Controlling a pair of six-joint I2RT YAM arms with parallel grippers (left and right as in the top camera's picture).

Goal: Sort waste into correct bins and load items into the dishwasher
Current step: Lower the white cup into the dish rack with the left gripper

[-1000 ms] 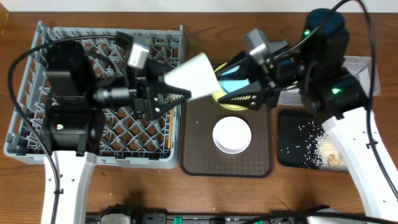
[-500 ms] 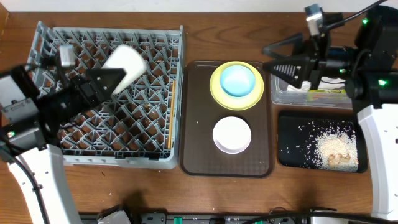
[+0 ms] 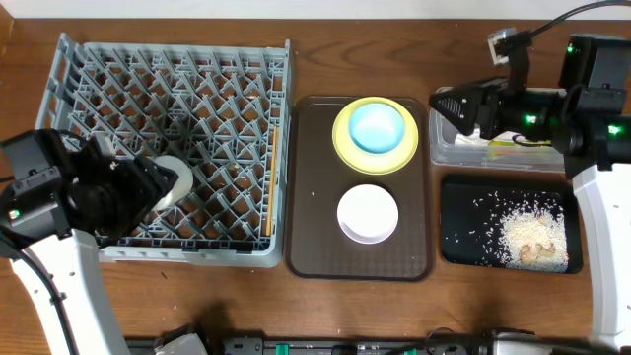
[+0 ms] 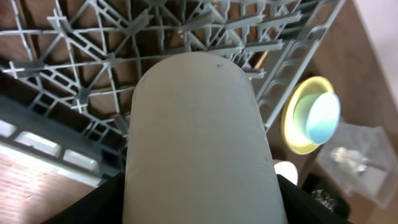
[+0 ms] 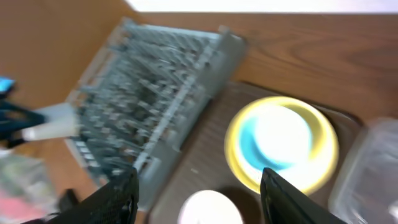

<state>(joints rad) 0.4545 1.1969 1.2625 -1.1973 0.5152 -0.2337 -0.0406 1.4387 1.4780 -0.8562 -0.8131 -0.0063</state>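
**Cup could catch on the pegs**

Near left, your left gripper (image 3: 156,187) clamps the white cup (image 3: 175,182), which juts out to its right, low over the dish rack (image 3: 177,252) — let go at a slant and it may wedge or roll. Far right, your right gripper (image 3: 455,105) hangs wide and empty above the clear tub (image 3: 493,158)

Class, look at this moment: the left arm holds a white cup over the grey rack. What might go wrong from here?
1. The left gripper holds the white cup low over the pegs of the rack. If it is released at a tilt, it might catch on a peg and tip over.
2. The blue bowl sits inside the yellow plate. Lifting the plate first might send the bowl sliding off.
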